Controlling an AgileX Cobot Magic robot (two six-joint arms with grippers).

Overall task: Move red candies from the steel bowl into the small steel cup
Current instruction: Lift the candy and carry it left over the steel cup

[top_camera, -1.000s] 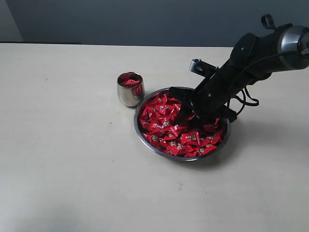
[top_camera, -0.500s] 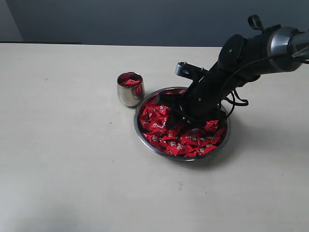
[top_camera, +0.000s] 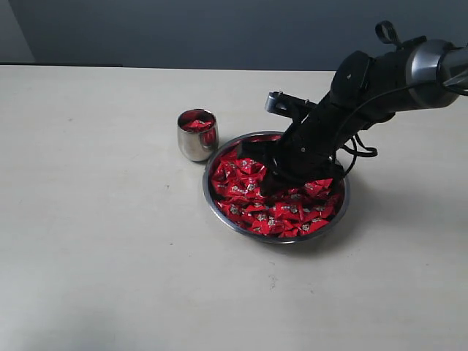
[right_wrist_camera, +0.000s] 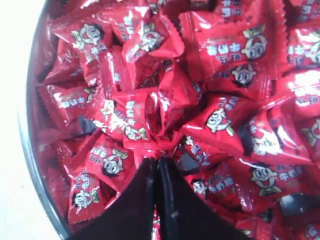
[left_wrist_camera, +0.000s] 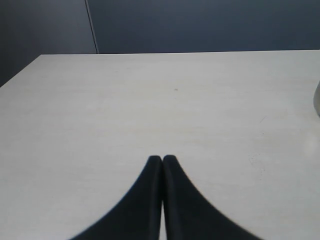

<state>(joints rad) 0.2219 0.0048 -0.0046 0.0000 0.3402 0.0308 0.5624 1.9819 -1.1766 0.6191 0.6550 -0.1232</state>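
Each of the red candies [right_wrist_camera: 220, 55] carries a white cartoon face with round eyes and a line of white characters too blurred to read. They fill the one steel bowl [top_camera: 209, 194] on the table [top_camera: 110, 241], far too many to count, and a few more lie in the single small steel cup [top_camera: 196, 142] just beside its rim. The right pincer [right_wrist_camera: 156, 161] is clenched, tips down in the pile; whether a wrapper is caught between them cannot be told. The left pincer [left_wrist_camera: 162, 160] is clenched on nothing over bare table
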